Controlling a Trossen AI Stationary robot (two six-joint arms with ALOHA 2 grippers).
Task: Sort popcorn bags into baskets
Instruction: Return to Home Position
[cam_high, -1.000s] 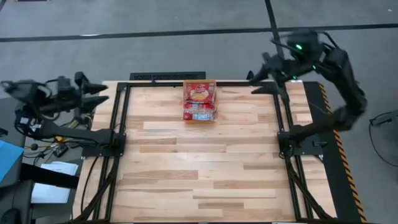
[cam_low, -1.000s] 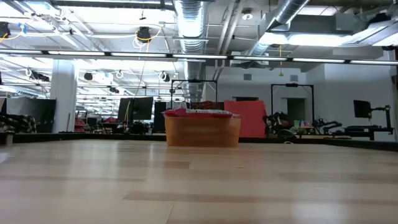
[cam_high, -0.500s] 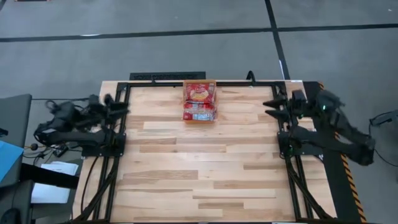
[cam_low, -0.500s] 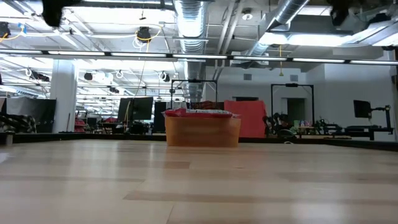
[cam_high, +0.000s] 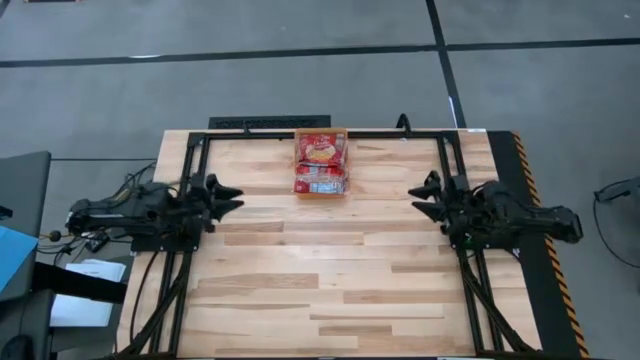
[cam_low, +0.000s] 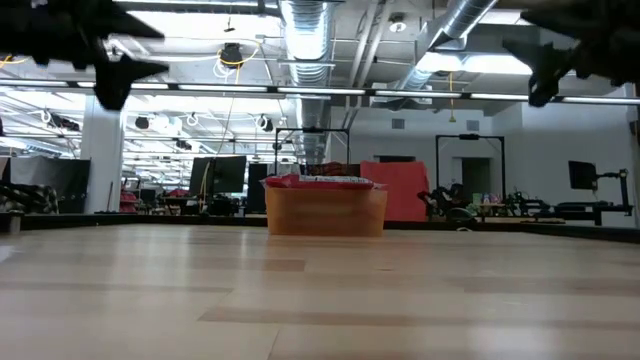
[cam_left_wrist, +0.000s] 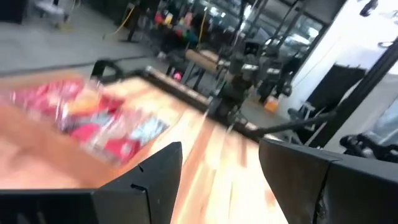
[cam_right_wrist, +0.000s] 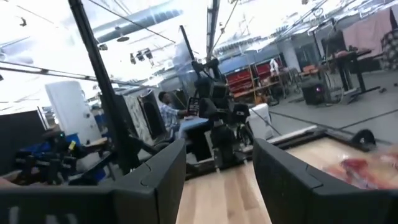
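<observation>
The orange basket (cam_high: 320, 163) stands at the table's far middle, filled with red popcorn bags (cam_high: 320, 152); in the low view the basket (cam_low: 326, 208) shows packets at its rim, and the bags (cam_left_wrist: 93, 118) show blurred in the left wrist view. My left gripper (cam_high: 232, 196) is open and empty at the table's left edge, left of the basket. My right gripper (cam_high: 420, 196) is open and empty at the table's right side. Both also show at the top of the low view, the left gripper (cam_low: 120, 60) and the right gripper (cam_low: 545, 60).
Black frame rails (cam_high: 195, 215) run along the table's left, right and far sides. The bare wooden tabletop (cam_high: 320, 270) lies between the arms and the near edge. A person (cam_right_wrist: 166, 115) shows in the room beyond the table.
Both arms have come down from raised positions and swung toward the table's near side, settling low over the left and right rails with the fingers pointing inward toward the table's middle. The basket and bags have stayed still.
</observation>
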